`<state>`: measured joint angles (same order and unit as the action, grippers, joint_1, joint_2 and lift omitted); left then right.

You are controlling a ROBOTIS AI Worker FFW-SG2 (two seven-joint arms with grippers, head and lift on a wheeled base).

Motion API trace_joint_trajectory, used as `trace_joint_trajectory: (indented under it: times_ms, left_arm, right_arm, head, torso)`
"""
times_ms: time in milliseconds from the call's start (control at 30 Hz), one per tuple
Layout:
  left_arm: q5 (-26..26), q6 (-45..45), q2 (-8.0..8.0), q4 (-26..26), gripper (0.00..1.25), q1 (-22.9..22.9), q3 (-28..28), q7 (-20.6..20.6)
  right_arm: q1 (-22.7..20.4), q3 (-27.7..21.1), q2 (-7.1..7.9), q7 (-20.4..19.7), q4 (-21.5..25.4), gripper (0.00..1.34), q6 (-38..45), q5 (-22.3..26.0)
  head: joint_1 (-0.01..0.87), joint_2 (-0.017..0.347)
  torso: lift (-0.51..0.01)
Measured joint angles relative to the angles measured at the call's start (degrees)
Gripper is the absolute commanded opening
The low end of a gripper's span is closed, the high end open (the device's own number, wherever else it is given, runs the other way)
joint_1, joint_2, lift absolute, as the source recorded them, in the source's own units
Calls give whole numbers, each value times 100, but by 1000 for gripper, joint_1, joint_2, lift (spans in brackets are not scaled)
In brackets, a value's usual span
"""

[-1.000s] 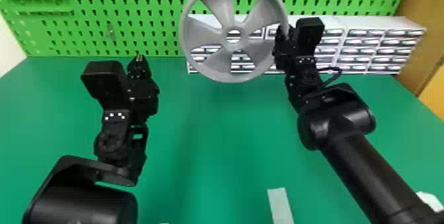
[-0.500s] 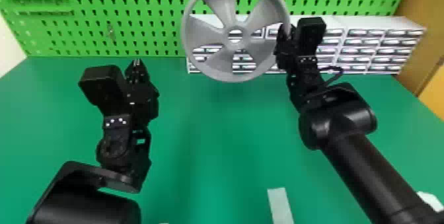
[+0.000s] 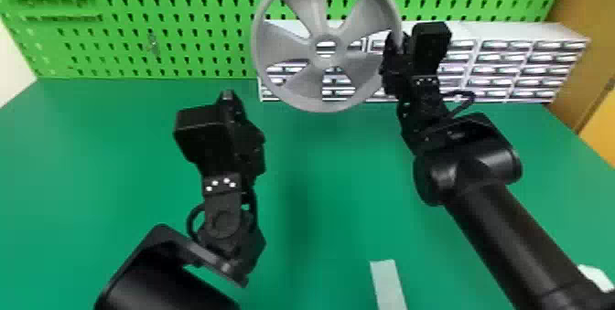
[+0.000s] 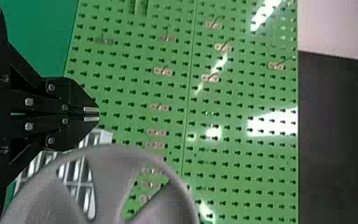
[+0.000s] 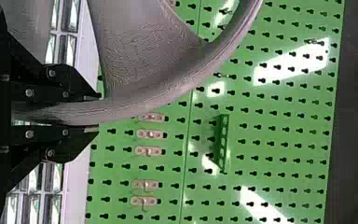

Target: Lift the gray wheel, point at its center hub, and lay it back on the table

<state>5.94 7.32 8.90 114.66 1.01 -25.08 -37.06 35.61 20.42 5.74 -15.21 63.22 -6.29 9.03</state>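
Observation:
My right gripper (image 3: 394, 60) holds the gray wheel (image 3: 341, 103) by its right rim, up off the table and upright with its hub facing me. In the right wrist view the right gripper (image 5: 95, 113) is shut on the wheel rim (image 5: 135, 109), which passes between its two fingers. My left gripper (image 3: 227, 96) stands over the table, left of and nearer than the wheel, not touching it. In the left wrist view the left gripper (image 4: 98, 114) is shut with nothing between its fingers, and the wheel (image 4: 109, 161) is off beyond them.
Behind the wheel, white drawer units (image 3: 517, 44) line the back of the green table (image 3: 320, 172), against a green pegboard (image 3: 137, 39). A pale strip (image 3: 386, 281) lies at the front of the table, and a white piece (image 3: 595, 275) sits by the right forearm.
My left gripper has moved right, toward the middle, and its wrist has turned somewhat. The right gripper and the wheel have barely moved.

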Motion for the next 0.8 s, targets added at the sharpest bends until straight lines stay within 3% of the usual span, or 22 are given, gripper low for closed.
trace_joint_trajectory:
  times_ms: [233,333,800]
  left_arm:
    - [514,-215,282,-341,40,-493,-774,-769]
    - [747,-294,367,-537,40,-733,-1052,-905]
    - [1217,-614,338,-1320,40,-1440,-1630,-1164]
  right_arm:
    - [7,32,-5,-8,-26,98,5,-6]
    - [9,63,-8,-8,-38,98,5,-6]
    - [16,100,-7,-17,-55,98,14,-7]
  head:
    - [692,48]
    - [692,48]
    - [692,48]
  torso:
    - [-96]
    - [-96]
    - [-96]
